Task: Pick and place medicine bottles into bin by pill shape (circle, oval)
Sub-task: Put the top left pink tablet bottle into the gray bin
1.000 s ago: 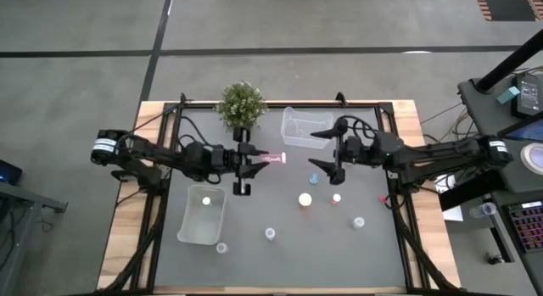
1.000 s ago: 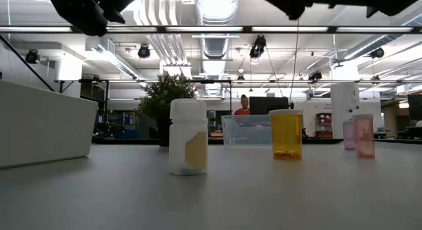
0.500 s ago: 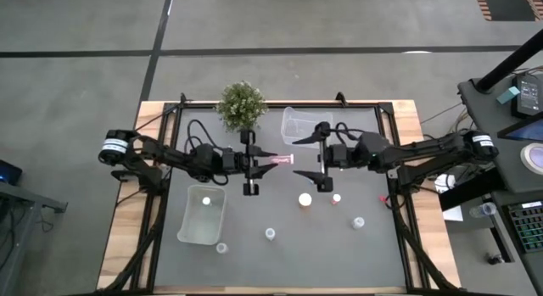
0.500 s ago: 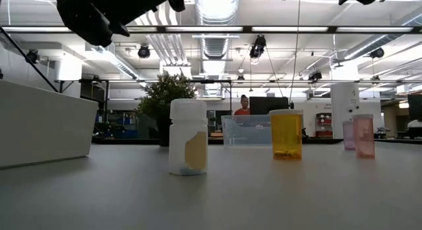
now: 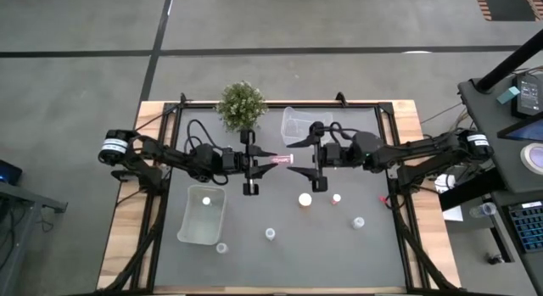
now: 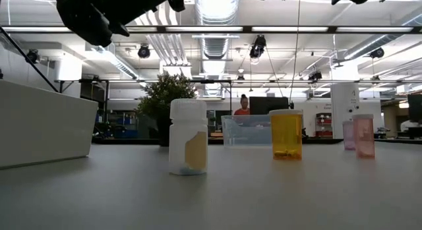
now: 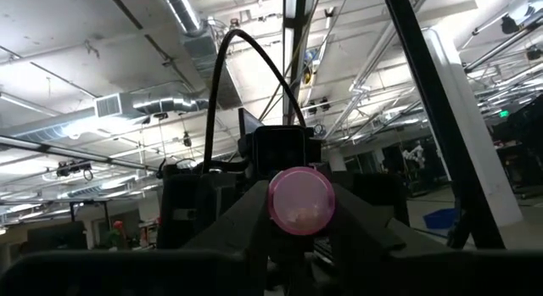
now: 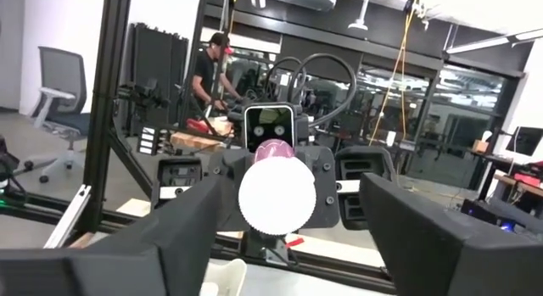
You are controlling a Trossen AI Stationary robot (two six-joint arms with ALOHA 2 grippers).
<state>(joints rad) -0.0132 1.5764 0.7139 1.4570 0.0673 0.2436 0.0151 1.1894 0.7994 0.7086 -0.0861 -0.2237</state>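
Note:
My left gripper (image 5: 261,160) is shut on a pink bottle (image 5: 277,160) with a white cap, held level above the table's middle. The bottle's base shows end-on in the left wrist view (image 7: 301,200), and its cap (image 8: 277,197) faces the right wrist camera. My right gripper (image 5: 298,158) is open. Its fingers stand on either side of the cap end, apart from it. Other small bottles stand on the dark mat: a white-capped one (image 5: 305,198), an orange one (image 5: 337,198) and others nearer the front (image 5: 270,234). One bottle (image 5: 205,200) sits in the white bin (image 5: 193,228). My left gripper pinches the pink bottle's base end (image 7: 276,213) between its two fingers. The fingers lie level and point toward the table's right side, along the bottle. The bottle sticks out level beyond the fingertips, cap toward my right gripper, clear of the table.
A clear bin (image 5: 297,120) and a green bushy plant (image 5: 242,104) stand at the far edge. More bottles stand at the front (image 5: 358,221) (image 5: 221,247). The low view shows a white bottle (image 6: 188,138), an orange one (image 6: 286,134) and pink ones (image 6: 363,135) standing upright.
My right gripper has moved toward the table's left, up to the pink bottle's cap end, and now has a finger on either side of it. My left gripper has moved a little toward the right with the bottle, keeping it level.

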